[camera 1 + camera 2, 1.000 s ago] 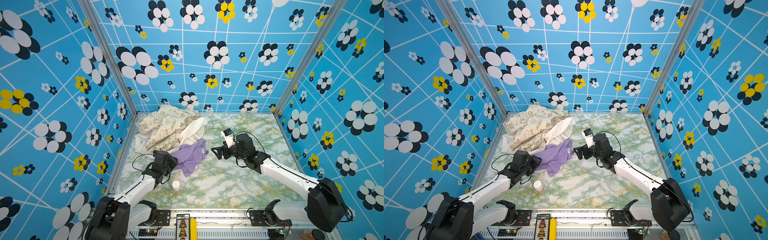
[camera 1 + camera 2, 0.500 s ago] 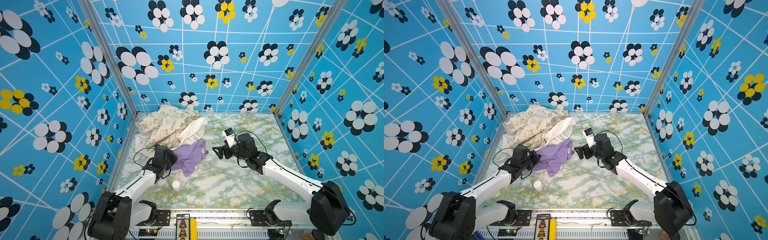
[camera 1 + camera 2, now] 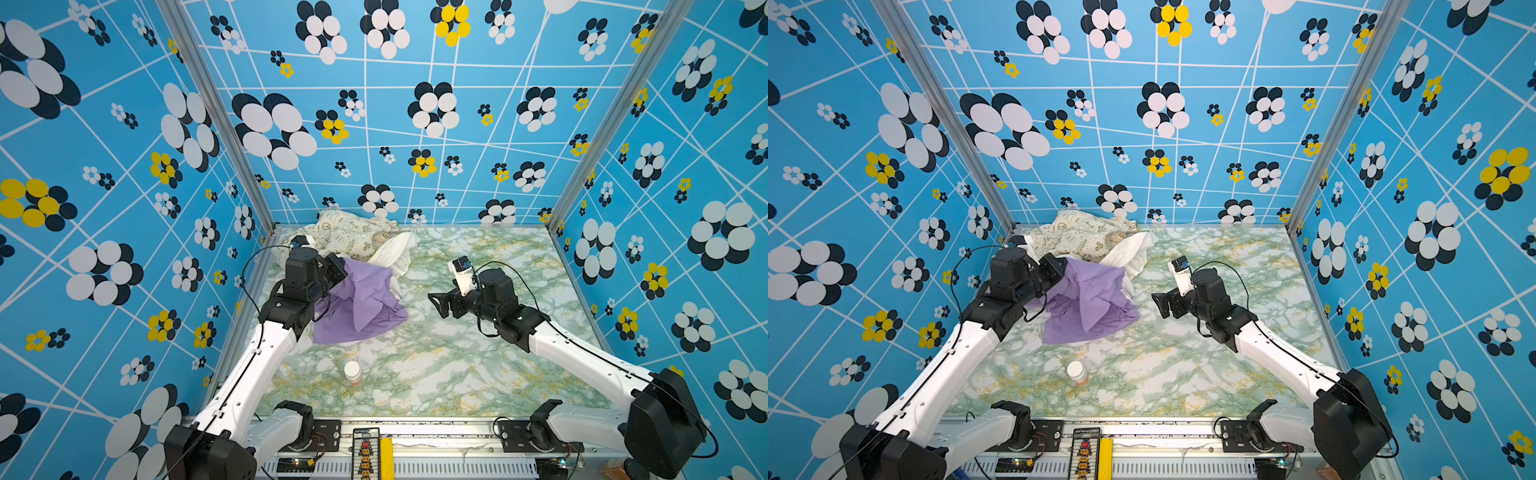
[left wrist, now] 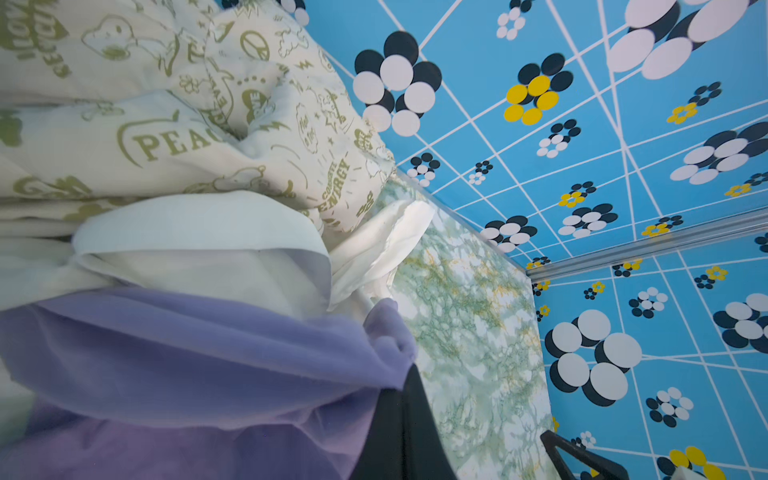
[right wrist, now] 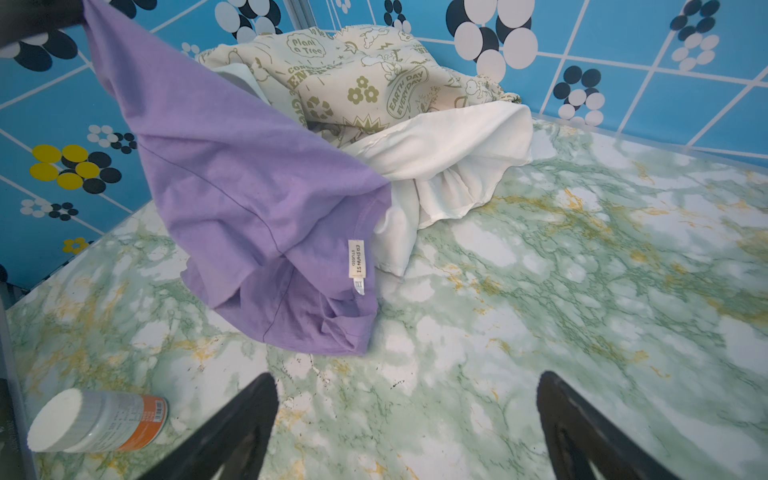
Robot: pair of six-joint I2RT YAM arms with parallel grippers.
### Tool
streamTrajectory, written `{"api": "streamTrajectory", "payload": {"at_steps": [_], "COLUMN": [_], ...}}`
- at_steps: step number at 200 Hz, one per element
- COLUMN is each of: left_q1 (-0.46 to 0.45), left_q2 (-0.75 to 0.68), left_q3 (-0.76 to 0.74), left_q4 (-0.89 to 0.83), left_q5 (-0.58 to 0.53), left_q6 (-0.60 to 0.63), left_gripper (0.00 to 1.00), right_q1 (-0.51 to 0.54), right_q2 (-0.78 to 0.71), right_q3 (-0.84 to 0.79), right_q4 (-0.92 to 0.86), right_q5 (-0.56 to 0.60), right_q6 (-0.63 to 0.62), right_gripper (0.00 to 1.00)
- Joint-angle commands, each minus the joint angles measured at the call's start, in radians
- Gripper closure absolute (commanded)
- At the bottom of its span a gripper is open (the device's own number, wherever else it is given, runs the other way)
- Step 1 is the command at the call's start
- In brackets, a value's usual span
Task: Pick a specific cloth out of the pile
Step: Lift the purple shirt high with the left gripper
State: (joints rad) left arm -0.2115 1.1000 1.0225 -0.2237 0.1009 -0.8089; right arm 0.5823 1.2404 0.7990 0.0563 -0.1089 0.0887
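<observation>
Pile [image 3: 353, 237] fills the far left corner, bottle [image 3: 352, 371] (upright) stands front-left; table [image 3: 478, 374] open rightward.

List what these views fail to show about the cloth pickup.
- Left gripper fingertips: buried in the lavender cloth in both top views.
- White cloth: partly under the lavender cloth and cream cloth, right wrist view.
- Bottle label: print too small, right wrist view.
</observation>
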Motion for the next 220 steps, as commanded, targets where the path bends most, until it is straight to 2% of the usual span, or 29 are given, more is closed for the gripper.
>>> {"api": "streamTrajectory", "payload": {"at_steps": [1, 86, 127, 155, 183, 220], "left_q1": [0.020, 0.089, 0.150, 0.150, 0.142, 0.052], "left_q2": [0.013, 0.118, 0.170, 0.217, 0.257, 0.325], "left_q3": [0.130, 0.543, 0.707, 0.824, 0.902, 0.992], "left_q4": [-0.025, -0.108, -0.135, -0.158, -0.142, -0.110], "left_q5": [-0.015, -0.093, -0.098, -0.091, -0.066, -0.057], "left_q6": [0.068, 0.189, 0.188, 0.195, 0.154, 0.162], "left_gripper": [1.00, 1.00, 1.00, 1.00, 1.00, 1.00], "right_q1": [0.005, 0.005, 0.005, 0.005, 0.004, -0.011], "right_q2": [-0.033, -0.071, -0.089, -0.103, -0.122, -0.154], "right_q3": [-0.016, -0.039, -0.047, -0.049, -0.040, -0.004], "right_q4": [-0.004, 0.010, 0.007, 0.007, 0.001, -0.047], "right_q5": [0.024, 0.048, 0.061, 0.069, 0.086, 0.106], "right_q6": [-0.013, -0.014, -0.018, -0.013, -0.001, 0.021], "right_gripper": [0.01, 0.01, 0.01, 0.01, 0.01, 0.01]}}
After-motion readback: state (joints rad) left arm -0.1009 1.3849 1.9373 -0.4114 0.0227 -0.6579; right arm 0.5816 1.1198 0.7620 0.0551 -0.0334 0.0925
